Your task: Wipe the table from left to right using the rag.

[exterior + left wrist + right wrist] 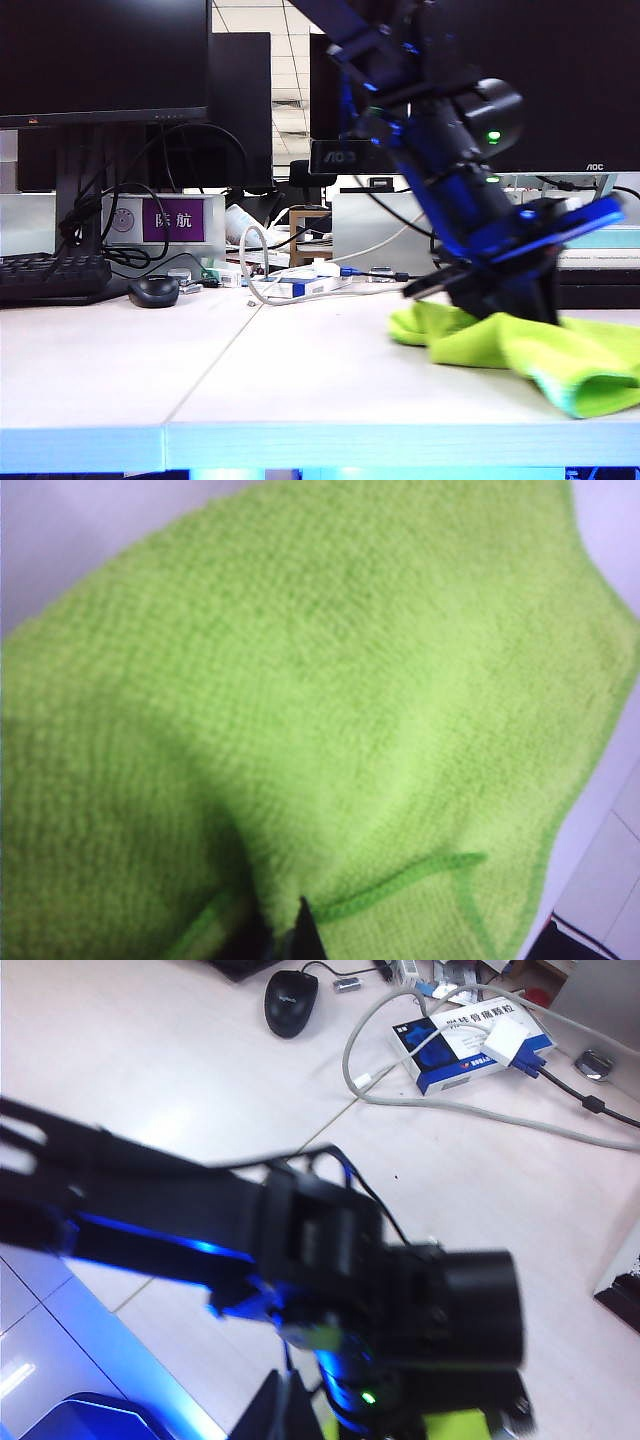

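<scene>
A black keyboard [50, 275] and a rounded black mouse [153, 291] sit at the far left of the smooth white table [250, 380]. Right of the seam, the left gripper [500, 300] presses down, jaws pinching the fuzzy, crumpled lime-green rag [520, 350]. The right gripper, its fingertips in sight, is closed.

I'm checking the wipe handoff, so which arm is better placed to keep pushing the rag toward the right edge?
The left. Its gripper is pressed down on the rag, jaws shut on a fold of it, already on the right half of the table. The right gripper shows only in its own wrist view and holds none of the rag.
</scene>
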Motion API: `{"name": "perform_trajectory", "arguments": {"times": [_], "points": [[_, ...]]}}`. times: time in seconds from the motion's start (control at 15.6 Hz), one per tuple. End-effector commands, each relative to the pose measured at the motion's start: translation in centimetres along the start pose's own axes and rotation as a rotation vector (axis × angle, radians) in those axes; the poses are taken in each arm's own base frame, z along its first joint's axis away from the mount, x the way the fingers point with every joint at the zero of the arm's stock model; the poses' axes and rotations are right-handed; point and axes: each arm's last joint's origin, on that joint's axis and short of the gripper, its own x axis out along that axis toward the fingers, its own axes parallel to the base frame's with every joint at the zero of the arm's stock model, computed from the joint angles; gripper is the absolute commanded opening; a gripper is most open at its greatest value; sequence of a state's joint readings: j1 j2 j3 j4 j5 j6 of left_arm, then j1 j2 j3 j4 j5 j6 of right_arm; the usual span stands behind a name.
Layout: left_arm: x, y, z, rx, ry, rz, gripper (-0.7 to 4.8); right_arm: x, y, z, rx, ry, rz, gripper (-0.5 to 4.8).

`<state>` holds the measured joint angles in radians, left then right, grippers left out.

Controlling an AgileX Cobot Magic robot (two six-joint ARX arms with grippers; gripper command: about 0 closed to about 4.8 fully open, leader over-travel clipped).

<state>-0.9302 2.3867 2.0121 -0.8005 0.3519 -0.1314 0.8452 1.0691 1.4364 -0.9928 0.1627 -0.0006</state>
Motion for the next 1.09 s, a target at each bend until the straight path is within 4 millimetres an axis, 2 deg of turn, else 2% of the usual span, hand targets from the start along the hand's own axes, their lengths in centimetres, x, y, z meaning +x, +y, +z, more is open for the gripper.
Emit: {"name": "perform_trajectory", "arguments": {"times": [0.06, 0.45, 1.09], "points": [[2.4, -0.5, -0.4, -0.001, 0.082, 0.034, -0.06, -0.2, 0.0, 0.3, 0.005, -0.033, -0.003, -0.01], [4.5, -2.6, 0.3, 0.030, 0.071, -0.007, -0.06, -0.2, 0.0, 0.3, 0.006, -0.035, -0.003, -0.01], [5.0, -3.4, 1.4, -0.030, -0.038, -0.054, -0.06, -0.2, 0.0, 0.3, 0.006, -0.036, -0.002, -0.01]]}}
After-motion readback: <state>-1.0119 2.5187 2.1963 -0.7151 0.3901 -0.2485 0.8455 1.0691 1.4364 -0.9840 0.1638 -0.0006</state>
